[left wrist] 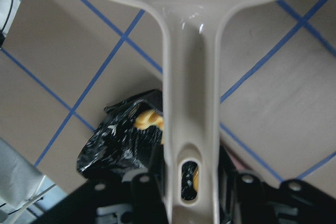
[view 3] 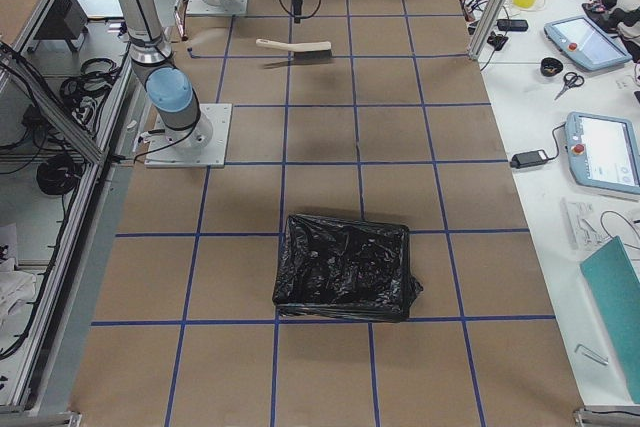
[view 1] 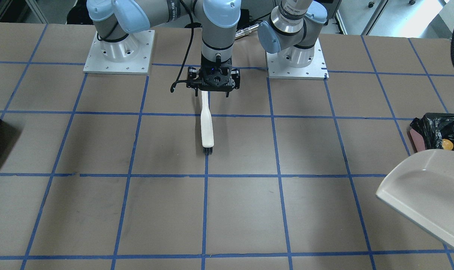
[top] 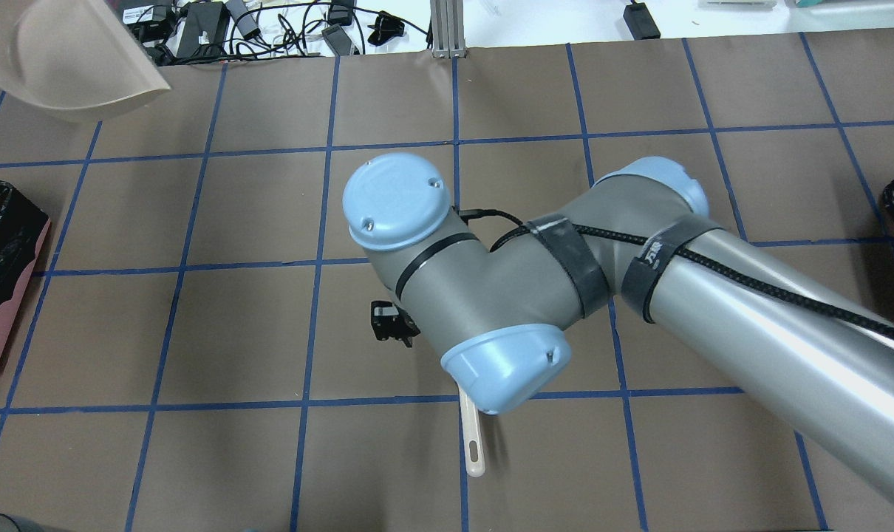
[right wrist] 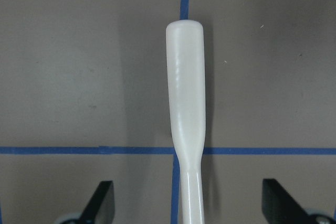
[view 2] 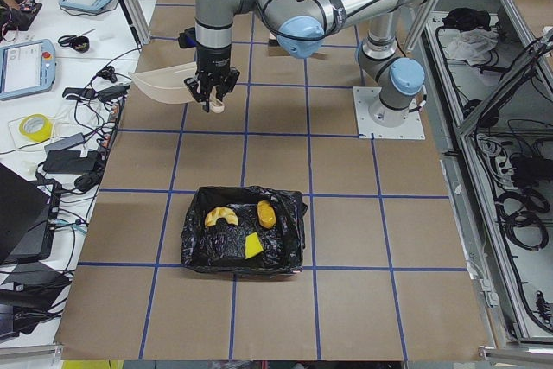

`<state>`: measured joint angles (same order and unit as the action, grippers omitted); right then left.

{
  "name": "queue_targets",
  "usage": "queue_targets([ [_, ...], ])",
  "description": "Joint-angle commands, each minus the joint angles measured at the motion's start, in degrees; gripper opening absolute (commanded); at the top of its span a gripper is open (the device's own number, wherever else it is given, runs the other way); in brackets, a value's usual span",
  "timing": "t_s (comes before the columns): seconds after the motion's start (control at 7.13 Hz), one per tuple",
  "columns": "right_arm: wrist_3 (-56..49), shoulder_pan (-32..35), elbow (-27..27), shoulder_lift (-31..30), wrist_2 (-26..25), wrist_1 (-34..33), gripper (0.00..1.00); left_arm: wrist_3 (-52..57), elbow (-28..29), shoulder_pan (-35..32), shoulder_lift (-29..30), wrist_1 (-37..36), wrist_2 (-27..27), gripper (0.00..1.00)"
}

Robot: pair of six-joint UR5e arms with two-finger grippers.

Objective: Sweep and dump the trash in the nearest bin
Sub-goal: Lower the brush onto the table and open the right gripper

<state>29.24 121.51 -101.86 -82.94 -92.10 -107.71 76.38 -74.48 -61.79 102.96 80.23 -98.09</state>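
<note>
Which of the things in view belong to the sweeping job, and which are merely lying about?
Job: dustpan in the left gripper; brush below the open right gripper; pink-sided bin holding the foam arc, sponge and orange ball.

Lying about: plain black bin, tape roll, scissors, cables.

Grey arms (top: 491, 295), pale-blue joint caps (top: 395, 199)

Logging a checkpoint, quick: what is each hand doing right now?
Left hand: closed on the dustpan handle.
Right hand: open, fingers well above the brush handle.
</note>
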Motion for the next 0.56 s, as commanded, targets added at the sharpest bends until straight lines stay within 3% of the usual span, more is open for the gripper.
queue_targets([
  [0.0, -11.2, -8.9, 2.3, -6.4, 0.0, 1.5, 1.00, -17.2, -0.2, -8.1, 0.1, 4.2, 0.1, 0.00],
  [0.42, -21.0, -18.7, 5.9, -9.4, -0.4, 8.5, 1.00, -40.6, -3.3, -21.2, 0.3, 6.4, 0.8, 0.00],
])
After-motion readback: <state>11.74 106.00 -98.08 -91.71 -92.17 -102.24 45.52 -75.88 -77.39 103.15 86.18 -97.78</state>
